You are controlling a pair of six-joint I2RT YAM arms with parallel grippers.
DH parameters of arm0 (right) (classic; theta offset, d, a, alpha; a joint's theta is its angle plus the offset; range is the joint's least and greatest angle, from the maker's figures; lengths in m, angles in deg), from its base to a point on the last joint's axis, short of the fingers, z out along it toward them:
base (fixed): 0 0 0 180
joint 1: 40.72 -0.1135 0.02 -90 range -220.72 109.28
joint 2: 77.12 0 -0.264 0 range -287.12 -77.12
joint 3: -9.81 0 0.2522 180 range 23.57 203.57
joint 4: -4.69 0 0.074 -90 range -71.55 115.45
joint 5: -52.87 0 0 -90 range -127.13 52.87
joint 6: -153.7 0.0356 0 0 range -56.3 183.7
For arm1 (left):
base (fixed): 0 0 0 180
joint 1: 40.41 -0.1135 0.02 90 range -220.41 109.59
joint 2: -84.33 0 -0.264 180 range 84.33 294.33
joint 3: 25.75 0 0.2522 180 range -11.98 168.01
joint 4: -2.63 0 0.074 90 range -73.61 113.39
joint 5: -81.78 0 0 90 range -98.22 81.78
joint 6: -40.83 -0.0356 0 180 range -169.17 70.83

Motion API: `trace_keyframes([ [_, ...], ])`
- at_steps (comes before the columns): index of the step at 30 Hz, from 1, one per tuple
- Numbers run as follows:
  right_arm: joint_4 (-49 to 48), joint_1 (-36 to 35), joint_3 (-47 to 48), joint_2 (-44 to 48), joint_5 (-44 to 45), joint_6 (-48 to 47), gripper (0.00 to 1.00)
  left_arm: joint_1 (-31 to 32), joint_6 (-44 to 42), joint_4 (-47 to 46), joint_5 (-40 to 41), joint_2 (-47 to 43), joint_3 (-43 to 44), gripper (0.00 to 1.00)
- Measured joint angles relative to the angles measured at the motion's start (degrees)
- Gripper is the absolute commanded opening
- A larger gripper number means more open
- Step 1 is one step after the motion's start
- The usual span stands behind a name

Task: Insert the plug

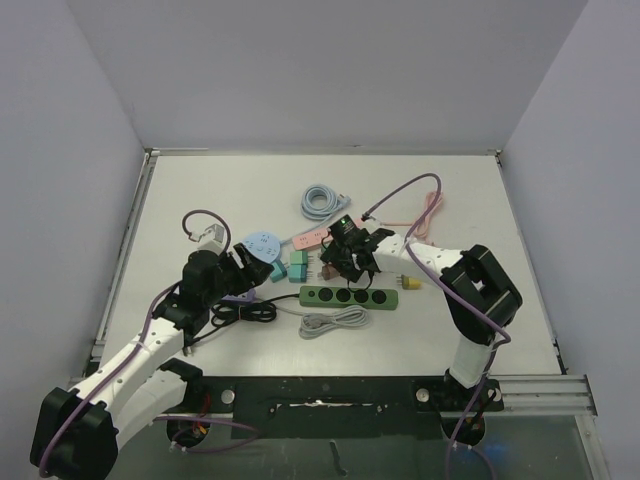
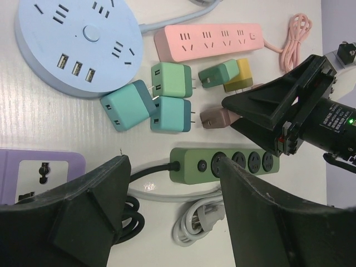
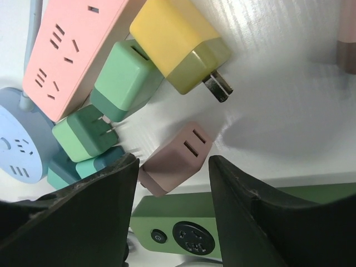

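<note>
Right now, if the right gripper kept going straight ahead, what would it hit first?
Probably the mauve adapter, lying between the right gripper's fingers, with the green power strip just beside it; how far off is unclear.

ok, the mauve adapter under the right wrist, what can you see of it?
The mauve adapter is a matte plastic block with rounded edges and two slots on one face; no prongs are visible. It lies on the white table between the right end effector fingers, with a gap showing on one side. The green power strip sits just beside it.
</note>
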Motion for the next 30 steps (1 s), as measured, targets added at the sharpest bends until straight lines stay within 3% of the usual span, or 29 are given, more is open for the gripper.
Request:
trace_keyframes([
  [9,-2.6,0.1,0.0,-1.0,-2.8,-0.4,0.34,0.0,0.1,0.4,0.0,1.0,0.0,0.64],
  [16,-4.1,1.1,0.0,-0.8,-2.5,-5.4,0.27,0.0,0.1,0.8,-0.3,1.3,0.1,0.65],
  [19,-5.5,2.3,-1.2,0.6,-2.6,-10.6,0.24,0.0,0.2,0.8,-1.2,1.8,0.3,0.72],
  [24,-9.7,4.9,-5.4,8.2,-6.0,-20.5,0.22,0.0,1.1,0.7,-5.0,3.4,2.3,0.72],
  [30,-19.3,10.4,-13.1,22.2,-21.3,-32.9,0.23,-0.5,1.6,0.1,-13.0,4.5,7.6,0.72],
])
